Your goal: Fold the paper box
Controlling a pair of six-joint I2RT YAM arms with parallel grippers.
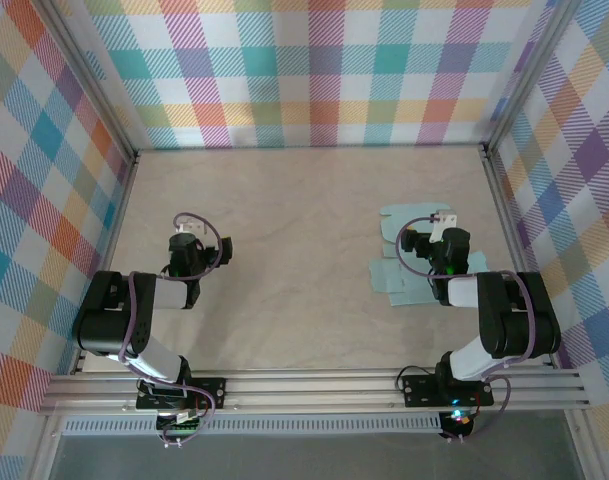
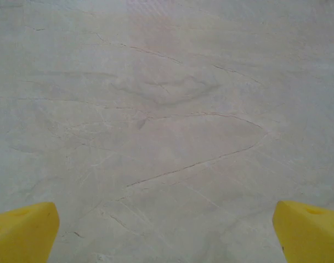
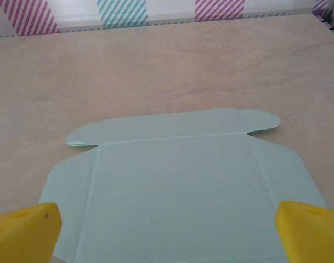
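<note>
The paper box (image 3: 177,181) is no box yet. It lies on the table (image 1: 304,190) as a flat pale mint sheet. Its square middle panel is marked off by crease lines, a side flap spreads out at either hand, and a long strip with rounded tabs runs along the far edge. As far as I can see no panel is lifted, and the card sits flush on the marbled surface.

The right gripper (image 3: 168,233) hangs above the sheet with its yellow fingers (image 3: 27,230) spread wide, one towards each side flap. They grasp nothing, and the tips hover clear of the card. From overhead, the right arm covers the middle of the sheet, so only the far corner and the side of the sheet toward the left arm peek out.

The left gripper (image 2: 167,233) is well apart from the sheet, off to its left. It is spread just as wide and empty, with nothing under it but bare table.

By my reckoning the folding has not begun — every crease has yet to be bent. The side flaps need raising, the tabbed strip needs bringing over and tucking in, and the walls need closing. With thin card lying this flat, getting a finger under an edge looks like the first hurdle — and the far arm will likely have to come across to help.
</note>
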